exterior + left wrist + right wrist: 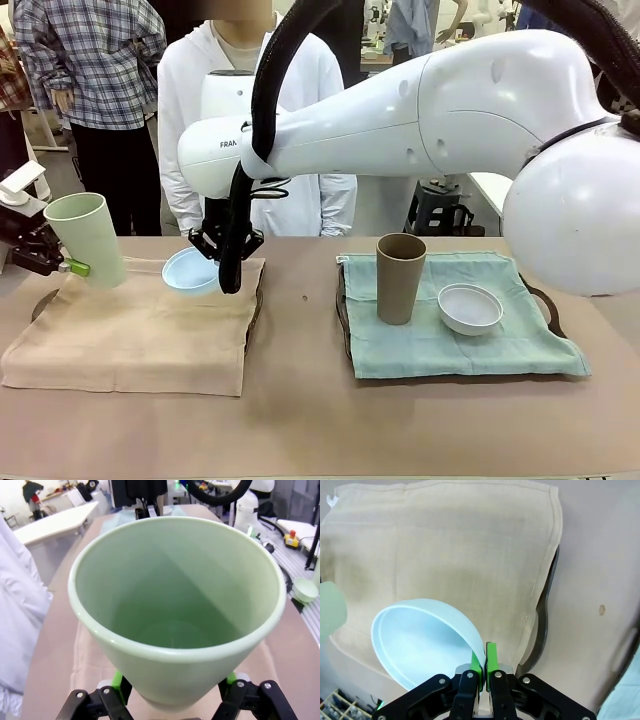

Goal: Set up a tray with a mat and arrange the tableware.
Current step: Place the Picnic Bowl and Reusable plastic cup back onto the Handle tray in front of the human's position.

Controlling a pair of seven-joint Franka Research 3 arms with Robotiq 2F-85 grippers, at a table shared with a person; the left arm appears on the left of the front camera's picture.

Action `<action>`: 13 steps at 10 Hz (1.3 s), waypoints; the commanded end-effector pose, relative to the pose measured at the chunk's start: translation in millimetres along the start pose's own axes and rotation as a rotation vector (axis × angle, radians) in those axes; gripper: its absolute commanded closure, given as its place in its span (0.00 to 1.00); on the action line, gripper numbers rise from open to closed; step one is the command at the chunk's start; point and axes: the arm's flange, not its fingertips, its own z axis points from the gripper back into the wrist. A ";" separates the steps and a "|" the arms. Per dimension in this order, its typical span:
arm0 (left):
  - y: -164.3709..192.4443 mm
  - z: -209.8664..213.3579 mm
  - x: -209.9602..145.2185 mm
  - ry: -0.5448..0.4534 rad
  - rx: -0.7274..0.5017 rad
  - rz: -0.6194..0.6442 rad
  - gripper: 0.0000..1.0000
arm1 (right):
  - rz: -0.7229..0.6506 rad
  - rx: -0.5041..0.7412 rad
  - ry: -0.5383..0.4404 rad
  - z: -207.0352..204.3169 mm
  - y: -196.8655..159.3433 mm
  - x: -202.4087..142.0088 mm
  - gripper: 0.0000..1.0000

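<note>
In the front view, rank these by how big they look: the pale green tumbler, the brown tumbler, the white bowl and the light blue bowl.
1. Pale green tumbler and brown tumbler: about alike, no ranking.
2. White bowl and light blue bowl: similar; the blue one is tilted and partly hidden behind the arm, so unsure.

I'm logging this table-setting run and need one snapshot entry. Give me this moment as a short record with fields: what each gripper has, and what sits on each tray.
left gripper: shut on the pale green tumbler, held tilted over the left tray's far left corner
right gripper: shut on the rim of the light blue bowl, tilted above the beige mat
left tray: beige mat on it
right tray: green mat with the brown tumbler upright and the white bowl beside it
person: stands at the far side
</note>
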 end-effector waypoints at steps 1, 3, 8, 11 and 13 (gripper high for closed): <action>4.6 -7.4 -10.1 -0.016 -0.005 -0.013 0.18 | 0.042 0.014 -0.003 -9.8 1.9 4.6 0.95; 12.5 -17.3 -22.0 -0.013 -0.015 -0.028 0.18 | 0.056 0.014 -0.001 -24.3 4.5 10.2 0.95; 24.3 -28.1 -45.6 0.013 -0.038 -0.047 0.18 | 0.066 0.003 0.031 -49.0 5.0 17.9 0.95; 25.9 -30.7 -54.4 0.030 -0.051 -0.039 0.18 | 0.067 0.005 0.047 -55.5 0.7 18.5 0.95; 26.8 -30.8 -56.8 0.043 -0.059 -0.025 0.00 | 0.067 0.007 0.051 -56.5 -1.4 19.2 0.70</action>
